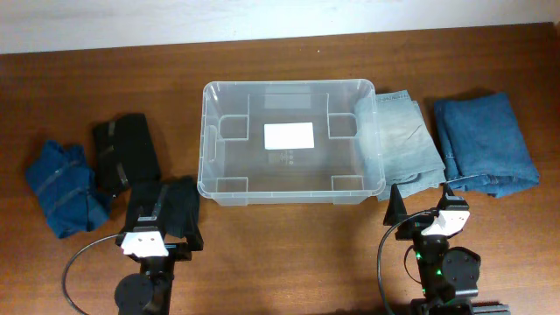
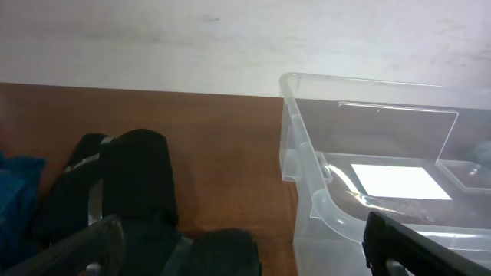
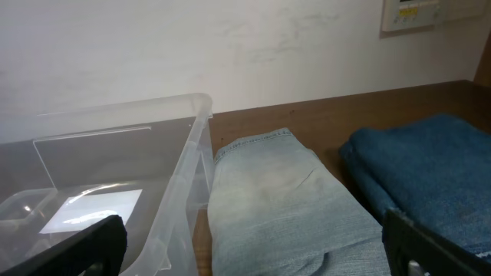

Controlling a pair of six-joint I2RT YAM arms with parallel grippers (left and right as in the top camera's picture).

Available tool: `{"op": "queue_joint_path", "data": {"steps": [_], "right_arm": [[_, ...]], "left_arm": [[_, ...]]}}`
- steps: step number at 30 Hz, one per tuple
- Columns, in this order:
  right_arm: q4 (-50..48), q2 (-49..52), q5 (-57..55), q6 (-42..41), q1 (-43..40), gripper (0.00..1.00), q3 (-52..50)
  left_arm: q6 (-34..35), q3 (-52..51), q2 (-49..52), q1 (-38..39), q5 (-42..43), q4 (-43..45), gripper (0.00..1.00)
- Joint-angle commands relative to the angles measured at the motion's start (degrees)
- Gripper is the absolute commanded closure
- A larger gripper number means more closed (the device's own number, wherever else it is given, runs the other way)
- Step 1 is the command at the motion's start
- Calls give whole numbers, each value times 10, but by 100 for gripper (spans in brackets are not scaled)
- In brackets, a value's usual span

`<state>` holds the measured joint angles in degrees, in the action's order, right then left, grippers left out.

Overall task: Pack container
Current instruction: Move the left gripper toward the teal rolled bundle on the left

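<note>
Container (image 1: 203, 149): clear plastic bin, centre of the wooden table (image 1: 289, 262), long axis running left to right. It is empty, with only the white label (image 1: 289, 136) showing on its base.

Left gripper (image 1: 166, 214): fingers spread wide, holding nothing. It hangs over a folded black garment (image 1: 179, 199) just off the bin's near-left corner. A second black garment (image 1: 127, 153) and a folded blue one (image 1: 61, 188) lie further left.

Right gripper (image 1: 422, 203): fingers spread wide, holding nothing. The folded pale denim (image 1: 398, 136) lies directly ahead of it, pressed against the bin's right wall, long axis pointing away from the robot. Folded dark blue jeans (image 1: 486, 144) sit just beyond to the right.

Assessment: packing not yet begun. Each arm has cloth close on its own side, and the bin lies inboard of both, so any lift must carry towards the centre and clear the rim
</note>
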<state>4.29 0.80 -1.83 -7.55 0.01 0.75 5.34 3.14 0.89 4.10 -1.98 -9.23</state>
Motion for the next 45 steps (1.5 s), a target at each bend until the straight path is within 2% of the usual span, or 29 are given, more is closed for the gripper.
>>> {"op": "queue_joint_path", "data": {"steps": [1, 24, 31, 34, 39, 45], "right_arm": [[2, -5, 1, -4, 4, 2, -4], [2, -5, 1, -4, 4, 2, -4], [2, -5, 1, -4, 4, 2, -4], [2, -5, 1, -4, 4, 2, -4], [2, -5, 1, -4, 4, 2, -4], [2, -5, 1, -4, 4, 2, -4]], "left_arm": [[-11, -5, -5, -3, -8, 2, 1], [-12, -5, -5, -3, -12, 5, 1], [-11, 4, -5, -3, -29, 113, 1], [-11, 45, -5, -3, -27, 108, 1], [-31, 165, 22, -3, -31, 39, 1], [-43, 372, 128, -3, -78, -122, 1]]}}
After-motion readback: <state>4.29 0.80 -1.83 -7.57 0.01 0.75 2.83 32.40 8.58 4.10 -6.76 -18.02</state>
